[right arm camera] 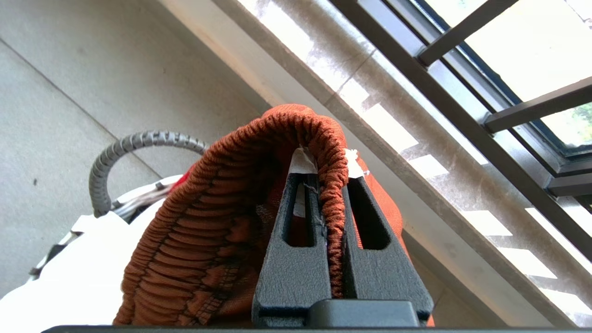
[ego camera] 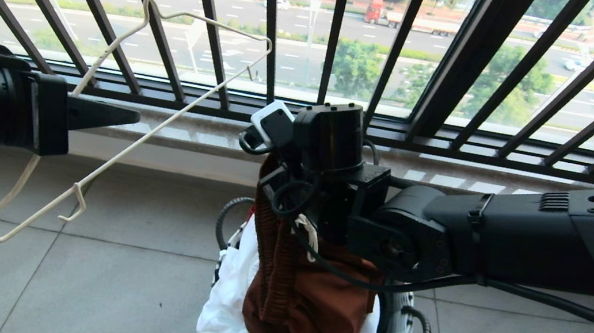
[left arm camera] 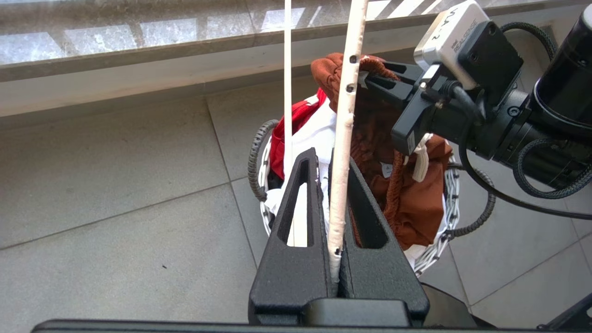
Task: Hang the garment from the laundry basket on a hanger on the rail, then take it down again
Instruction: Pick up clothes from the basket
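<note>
Already gripping: right gripper [right arm camera: 330,185] clenching the elastic waistband of the garment [ego camera: 307,301], band running up between the fingers [right arm camera: 296,259] and folding over their tips, rest drooping into the laundry basket [left arm camera: 451,194] beneath. Left gripper [left arm camera: 336,185] pinching the hanger [ego camera: 122,124], wire clamped between its fingers, out to the side of the shorts. Still waiting, judging by this: threading, hanging, taking down. Seeing no rail.

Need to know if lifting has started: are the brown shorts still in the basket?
Partly out: the right claw pinches the shorts' waistband, raised above the basket; the legs hang inside.
</note>
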You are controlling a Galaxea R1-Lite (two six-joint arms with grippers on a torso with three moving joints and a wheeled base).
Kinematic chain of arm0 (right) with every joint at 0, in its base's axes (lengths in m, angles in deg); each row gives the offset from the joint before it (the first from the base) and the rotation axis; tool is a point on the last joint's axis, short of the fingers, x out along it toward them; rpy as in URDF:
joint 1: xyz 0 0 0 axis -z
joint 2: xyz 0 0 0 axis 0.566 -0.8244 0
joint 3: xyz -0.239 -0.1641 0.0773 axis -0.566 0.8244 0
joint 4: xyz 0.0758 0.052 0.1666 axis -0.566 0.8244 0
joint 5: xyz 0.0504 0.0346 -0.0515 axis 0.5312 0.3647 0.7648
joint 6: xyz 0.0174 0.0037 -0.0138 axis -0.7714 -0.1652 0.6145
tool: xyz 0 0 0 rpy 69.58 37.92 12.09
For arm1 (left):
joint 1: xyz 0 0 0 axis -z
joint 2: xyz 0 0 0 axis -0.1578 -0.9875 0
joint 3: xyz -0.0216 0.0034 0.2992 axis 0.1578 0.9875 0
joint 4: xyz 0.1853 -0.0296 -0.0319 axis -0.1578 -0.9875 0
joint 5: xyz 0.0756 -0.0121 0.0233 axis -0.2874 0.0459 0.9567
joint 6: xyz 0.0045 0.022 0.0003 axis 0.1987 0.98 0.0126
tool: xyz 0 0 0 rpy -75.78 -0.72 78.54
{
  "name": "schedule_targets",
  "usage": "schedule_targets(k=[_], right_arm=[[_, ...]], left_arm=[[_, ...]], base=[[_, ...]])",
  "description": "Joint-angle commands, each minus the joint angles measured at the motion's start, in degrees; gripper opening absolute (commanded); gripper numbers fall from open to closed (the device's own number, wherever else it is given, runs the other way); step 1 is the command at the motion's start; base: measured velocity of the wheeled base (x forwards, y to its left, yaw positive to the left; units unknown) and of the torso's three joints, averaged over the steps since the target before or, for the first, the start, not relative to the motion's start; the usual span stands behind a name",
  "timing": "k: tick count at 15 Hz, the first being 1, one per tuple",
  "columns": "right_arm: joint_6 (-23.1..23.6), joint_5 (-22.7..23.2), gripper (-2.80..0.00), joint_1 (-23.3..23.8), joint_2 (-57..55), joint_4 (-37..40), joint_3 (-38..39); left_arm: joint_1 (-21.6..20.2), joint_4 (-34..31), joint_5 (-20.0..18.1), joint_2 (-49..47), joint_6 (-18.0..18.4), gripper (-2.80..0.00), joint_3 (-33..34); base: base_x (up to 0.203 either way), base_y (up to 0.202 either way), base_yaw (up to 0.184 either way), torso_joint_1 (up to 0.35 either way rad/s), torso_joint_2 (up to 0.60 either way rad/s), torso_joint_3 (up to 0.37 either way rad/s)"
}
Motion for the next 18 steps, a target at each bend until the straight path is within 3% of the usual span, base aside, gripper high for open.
schedule_targets(k=[1, 4, 6, 8, 12, 15, 18], right_arm=[[-1.2, -0.1, -2.8, -0.5, 3.1, -0.2, 0.0], [-1.7, -0.1, -2.8, -0.5, 5.4, -0.1, 0.0], [-3.1, -0.2, -2.8, -0.4, 7.0, 0.0, 0.1], [-4.1, -0.2, -2.8, -0.3, 7.6, 0.1, 0.1], [-5.4, -0.2, -2.8, 1.0, 8.2, -0.1, 0.2], [-5.4, -0.1, -2.8, 1.0, 9.2, -0.2, 0.1], [-5.6, -0.1, -2.8, 1.0, 10.1, -0.2, 0.1]], left_arm=[[0.1, -2.6, -0.6, 2.4, 0.0, -2.8, -1.1], [0.5, -11.7, -3.2, 5.7, 0.0, -2.8, -5.4], [0.5, -14.1, -5.6, 7.3, 0.0, -2.8, -6.0], [0.5, -15.1, -5.6, 8.0, 0.1, -2.8, -6.5], [0.9, -23.3, -5.7, 9.9, 0.8, -2.8, -10.1], [4.7, -26.4, -5.7, 11.5, 0.9, -2.8, -10.9], [5.1, -26.8, -5.8, 11.0, 1.8, -2.8, -10.7]], base=[[0.0, 0.0, 0.0, 0.0, 0.0, 0.0], [0.0, 0.0, 0.0, 0.0, 0.0, 0.0], [0.0, 0.0, 0.0, 0.0, 0.0, 0.0], [0.0, 0.0, 0.0, 0.0, 0.0, 0.0], [0.0, 0.0, 0.0, 0.0, 0.0, 0.0], [0.0, 0.0, 0.0, 0.0, 0.0, 0.0], [0.0, 0.0, 0.0, 0.0, 0.0, 0.0]])
